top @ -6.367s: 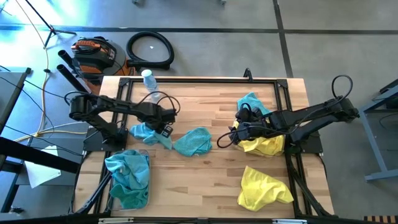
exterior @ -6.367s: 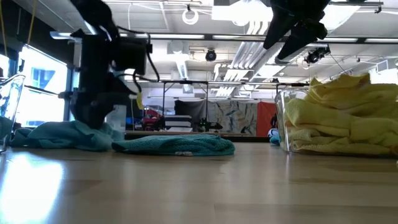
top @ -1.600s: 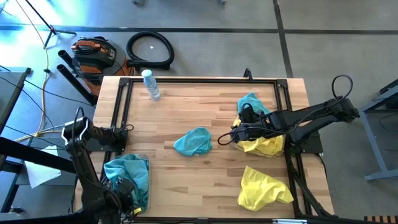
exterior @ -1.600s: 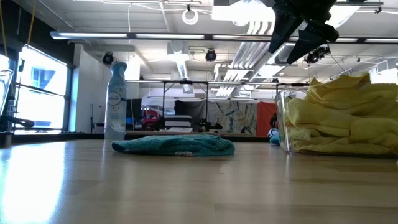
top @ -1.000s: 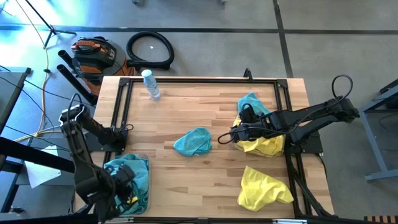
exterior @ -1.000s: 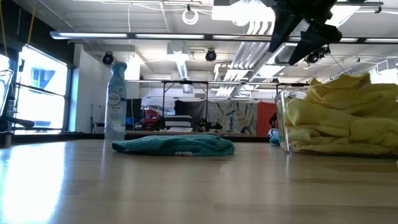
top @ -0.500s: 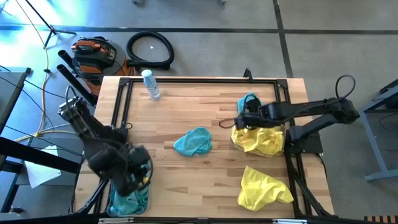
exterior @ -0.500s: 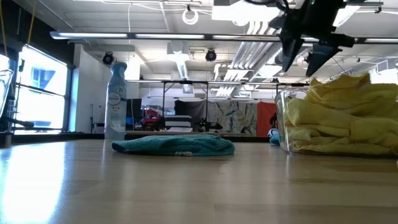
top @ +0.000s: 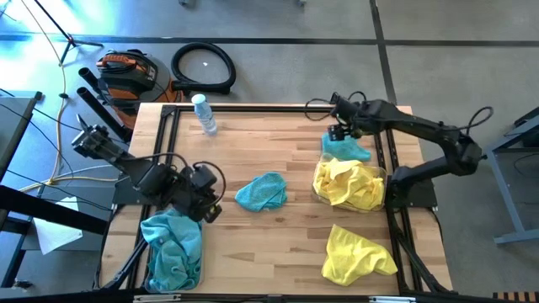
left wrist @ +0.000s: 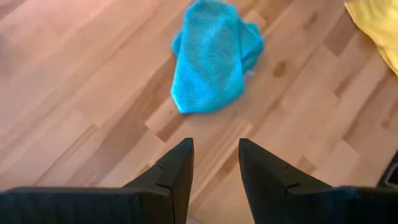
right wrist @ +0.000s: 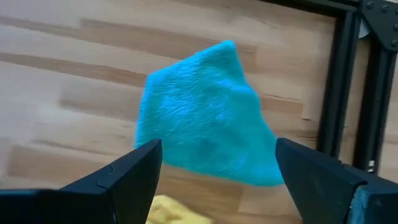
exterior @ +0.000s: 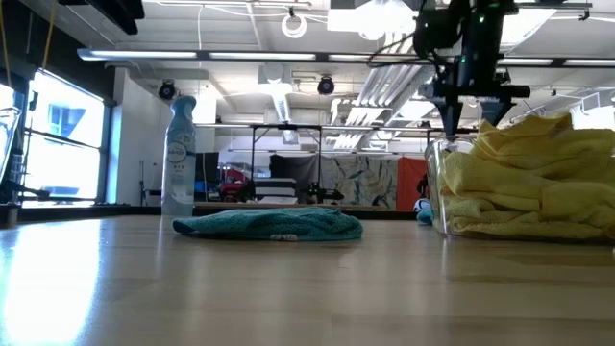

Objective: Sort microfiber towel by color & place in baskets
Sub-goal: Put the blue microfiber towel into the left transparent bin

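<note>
Landmark: yellow basket (top: 349, 187), packed with yellow towels.

Nearest camera edge: loose yellow towel (top: 357, 254) on the surface, in front of that basket. Teal basket (top: 174, 246) far across, front-left corner.

Left gripper (top: 207, 202) high up, off the teal basket's back-right corner, fingers (left wrist: 174, 175) narrowly spread, empty, aimed at the middle teal towel (top: 262, 190) lying left of the yellow basket.

Behind the yellow basket: right gripper (top: 341, 132) over a teal towel (right wrist: 205, 129), fingers wide apart, empty.

Risks:
- That towel touches the basket; a low grab could snag a yellow towel or nudge the basket.
- Pinching one fuzzy corner may slip.

Spray bottle (exterior: 179, 154), far-left corner: label unreadable.
</note>
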`<act>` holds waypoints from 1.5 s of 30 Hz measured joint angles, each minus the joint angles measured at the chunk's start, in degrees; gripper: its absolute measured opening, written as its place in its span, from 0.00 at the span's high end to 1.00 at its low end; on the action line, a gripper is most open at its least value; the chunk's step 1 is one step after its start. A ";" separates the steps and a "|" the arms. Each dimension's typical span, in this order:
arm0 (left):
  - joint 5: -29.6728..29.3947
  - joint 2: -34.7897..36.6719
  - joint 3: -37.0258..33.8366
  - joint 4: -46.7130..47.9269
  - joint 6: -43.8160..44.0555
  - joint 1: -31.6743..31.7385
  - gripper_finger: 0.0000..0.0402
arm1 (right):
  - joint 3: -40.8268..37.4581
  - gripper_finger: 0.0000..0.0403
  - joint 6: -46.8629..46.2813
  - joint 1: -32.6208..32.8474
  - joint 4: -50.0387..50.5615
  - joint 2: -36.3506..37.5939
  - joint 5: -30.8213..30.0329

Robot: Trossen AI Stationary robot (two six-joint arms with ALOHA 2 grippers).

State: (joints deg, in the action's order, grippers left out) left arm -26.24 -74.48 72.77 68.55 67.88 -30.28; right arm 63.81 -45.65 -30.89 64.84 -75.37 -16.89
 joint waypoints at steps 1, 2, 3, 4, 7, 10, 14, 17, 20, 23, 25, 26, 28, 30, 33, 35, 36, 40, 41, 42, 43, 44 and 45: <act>0.00 0.00 0.00 0.01 0.00 0.61 0.71 | 0.00 0.23 1.77 -1.68 -0.09 -0.78 0.60; -0.03 0.00 0.00 0.04 0.00 1.12 0.71 | 0.00 0.23 3.43 -3.08 -0.27 -1.73 0.97; -0.04 0.00 0.00 0.00 0.14 1.58 0.71 | 0.00 0.23 4.93 -4.28 -0.61 -2.88 1.56; -0.04 0.00 0.00 0.00 0.50 1.96 0.71 | 0.00 0.23 6.49 -5.26 -1.07 -4.26 2.47; -0.80 0.00 0.00 -0.75 1.13 2.75 0.71 | 0.00 0.23 10.73 -7.13 -3.54 -8.57 3.58; -2.32 0.00 0.00 -1.64 1.48 3.11 0.71 | 0.00 0.23 12.84 -8.29 -6.28 -12.93 3.71; -2.78 0.00 0.00 -2.49 2.21 3.34 0.71 | 0.00 0.23 15.32 -10.22 -9.54 -18.26 6.95; -3.18 0.00 0.00 -2.49 2.58 3.33 0.71 | 0.00 0.23 15.94 -11.25 -9.92 -21.60 7.05; -3.32 0.00 0.00 -2.47 2.93 3.33 0.71 | 0.00 0.23 17.46 -11.96 -11.24 -24.14 7.16; -3.32 -0.01 0.00 -2.44 2.98 3.32 0.71 | 0.00 0.23 17.94 -13.19 -13.34 -26.70 10.50; -3.34 -0.02 0.00 -2.44 3.02 3.32 0.71 | 0.00 0.23 19.15 -13.87 -14.50 -28.64 12.77; -3.34 -0.02 0.00 -2.44 3.02 3.32 0.71 | 0.02 0.23 19.68 -14.11 -14.76 -29.64 13.48; -3.34 -0.02 0.00 -2.44 3.01 3.32 0.71 | 0.34 0.24 20.63 -14.21 -14.96 -31.42 14.17; -3.34 -0.02 0.00 -2.40 2.87 3.32 0.71 | 0.41 0.27 20.75 -13.99 -15.17 -33.09 14.48; -3.40 -0.02 0.00 -2.38 2.08 3.32 0.71 | 0.59 0.37 21.80 -12.94 -15.98 -34.25 14.72; -3.47 -0.02 0.00 -2.35 2.03 3.32 0.71 | 0.59 0.48 22.00 -12.22 -16.67 -34.30 14.46; -3.52 -0.02 0.00 -2.36 2.03 3.32 0.71 | 0.59 0.53 22.26 -12.07 -16.95 -34.19 14.43; -5.24 -0.02 0.00 -2.21 1.93 3.32 0.71 | 0.63 0.80 24.56 -12.04 -19.25 -31.81 14.05; -5.98 -0.02 0.00 -2.21 1.94 3.32 0.71 | 0.59 0.86 25.06 -12.07 -19.58 -30.74 13.98; -6.52 -0.02 0.00 -2.25 1.95 3.32 0.71 | 0.29 0.92 25.50 -12.07 -19.53 -29.40 13.94; -6.87 -0.02 0.00 -2.25 1.95 3.32 0.71 | 0.26 0.95 26.17 -12.07 -19.34 -27.73 13.97; -6.96 -0.02 0.00 -2.31 1.94 3.35 0.71 | 0.28 0.97 26.47 -12.07 -19.87 -25.53 13.95; -6.97 -0.02 0.00 -2.31 1.92 3.49 0.71 | 0.45 0.96 26.47 -12.07 -20.06 -23.32 13.95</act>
State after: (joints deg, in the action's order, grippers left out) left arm -33.21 -74.50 72.77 66.24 69.80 -26.79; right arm 64.26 -19.18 -42.96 44.79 -98.68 -2.94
